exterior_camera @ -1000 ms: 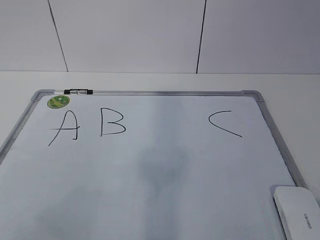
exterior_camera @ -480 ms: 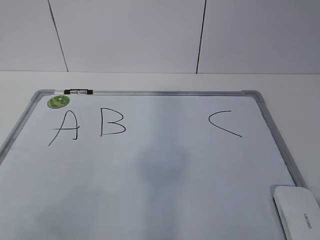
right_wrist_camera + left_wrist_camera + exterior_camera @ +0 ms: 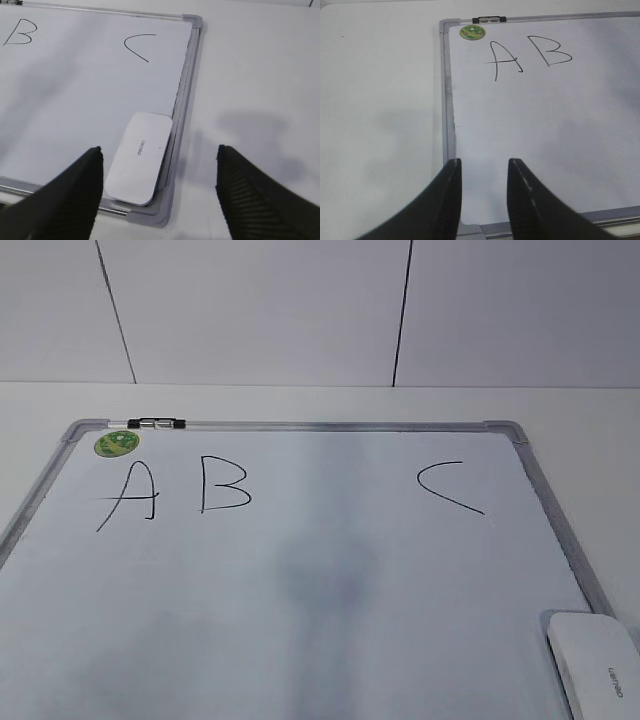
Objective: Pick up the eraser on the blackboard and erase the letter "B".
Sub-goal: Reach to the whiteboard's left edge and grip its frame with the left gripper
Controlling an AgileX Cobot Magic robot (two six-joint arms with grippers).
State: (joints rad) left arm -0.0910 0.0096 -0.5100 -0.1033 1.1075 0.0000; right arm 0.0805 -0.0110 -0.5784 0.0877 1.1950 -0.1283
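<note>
Nothing has shifted since a second ago. Your blackboard point(image 3: 300, 620) fills the bench, its middle bare. The eraser point(image 3: 140, 157) lies at its near right corner. Letter "B" point(image 3: 224, 484) sits left of centre. Right gripper point(image 3: 160, 170) gapes empty above the eraser; left gripper point(image 3: 484, 172) is part-open, empty.

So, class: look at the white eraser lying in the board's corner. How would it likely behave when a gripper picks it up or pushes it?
The eraser looks like a rigid, smooth plastic block, so it probably stays stiff but could slip between fingers. Lying flat and low, it seems unlikely to roll or tip. Pushed, it would probably slide until the blackboard frame stops it.
</note>
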